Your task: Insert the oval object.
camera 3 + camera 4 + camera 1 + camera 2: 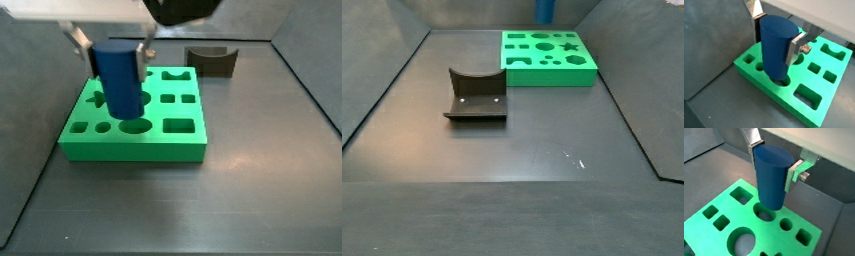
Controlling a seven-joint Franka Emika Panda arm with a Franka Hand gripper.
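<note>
My gripper (776, 40) is shut on the oval object (774, 47), a tall dark blue peg held upright between the silver fingers (795, 48). The peg's lower end hangs just over a rounded hole (765, 215) in the green block (811, 107). Both wrist views show the grip, as at the gripper (771, 165) and peg (771, 178). In a side view the gripper (112, 50) holds the peg (119, 82) above the block's (140, 140) near-left holes. In a side view only the peg's lower end (545, 10) shows, above the block (549, 72); the gripper is out of frame.
A dark brown curved block (214, 60) stands behind the green block; it also shows in a side view (476, 95), in the middle of the floor. Grey walls (314, 100) slope up around the dark floor (516, 150).
</note>
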